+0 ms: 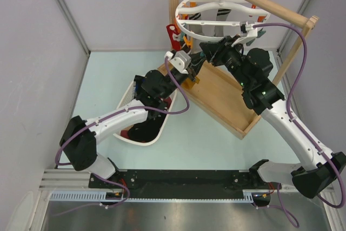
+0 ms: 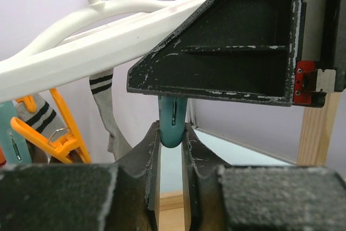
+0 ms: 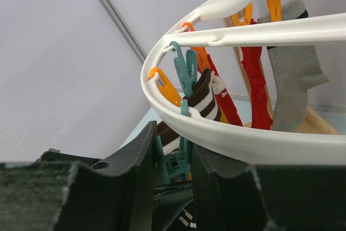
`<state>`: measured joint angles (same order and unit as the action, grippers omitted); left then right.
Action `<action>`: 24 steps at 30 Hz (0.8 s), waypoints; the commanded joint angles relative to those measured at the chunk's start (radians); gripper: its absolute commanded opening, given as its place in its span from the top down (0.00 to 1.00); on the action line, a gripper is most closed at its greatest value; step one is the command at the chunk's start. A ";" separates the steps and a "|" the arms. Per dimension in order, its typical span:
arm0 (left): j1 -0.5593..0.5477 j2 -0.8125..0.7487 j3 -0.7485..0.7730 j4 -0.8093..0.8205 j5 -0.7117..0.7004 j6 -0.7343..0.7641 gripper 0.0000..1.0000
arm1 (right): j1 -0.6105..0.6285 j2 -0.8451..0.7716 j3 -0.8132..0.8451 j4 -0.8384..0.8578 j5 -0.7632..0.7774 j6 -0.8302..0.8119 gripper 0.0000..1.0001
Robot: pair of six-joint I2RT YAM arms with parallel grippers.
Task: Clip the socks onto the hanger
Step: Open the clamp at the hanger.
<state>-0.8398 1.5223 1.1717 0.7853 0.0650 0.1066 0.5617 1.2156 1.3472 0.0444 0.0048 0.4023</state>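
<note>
The white ring hanger [image 1: 216, 12] hangs by its hook from the wooden rail. In the right wrist view a brown-and-white striped sock [image 3: 201, 98], a red sock [image 3: 257, 79] and a grey sock [image 3: 294, 71] hang from the hanger's ring [image 3: 259, 144]. My right gripper [image 3: 174, 144] is under the ring, shut on a teal clip [image 3: 178, 163]. My left gripper [image 2: 172, 133] pinches the lower tip of a teal clip [image 2: 172, 123] just below the right gripper's black body [image 2: 232, 41]. Both grippers meet under the ring's near side, the left gripper [image 1: 190, 74] beside the right gripper [image 1: 210, 52]. Dark socks [image 1: 146, 128] lie in the basket.
A white basket [image 1: 125, 133] sits at the centre left under my left arm. The wooden frame's base board [image 1: 227, 98] and posts stand behind it. Orange clips [image 2: 59, 131] and a grey striped sock [image 2: 105, 106] hang to the left in the left wrist view.
</note>
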 commanded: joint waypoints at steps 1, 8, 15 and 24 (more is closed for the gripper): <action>0.002 -0.001 0.002 0.084 0.019 -0.090 0.92 | -0.019 0.004 0.036 0.040 -0.118 0.020 0.68; 0.002 -0.001 -0.017 0.100 0.018 -0.134 0.94 | -0.051 0.001 0.036 0.074 -0.166 0.047 0.59; 0.002 -0.004 -0.024 0.094 0.019 -0.139 0.96 | -0.069 0.001 0.036 0.101 -0.180 0.064 0.56; 0.004 0.001 -0.038 0.098 0.022 -0.150 0.97 | -0.086 -0.007 0.038 0.130 -0.158 0.075 0.54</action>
<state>-0.8391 1.5227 1.1511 0.8528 0.0635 -0.0250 0.4969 1.2163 1.3476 0.0772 -0.1787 0.4679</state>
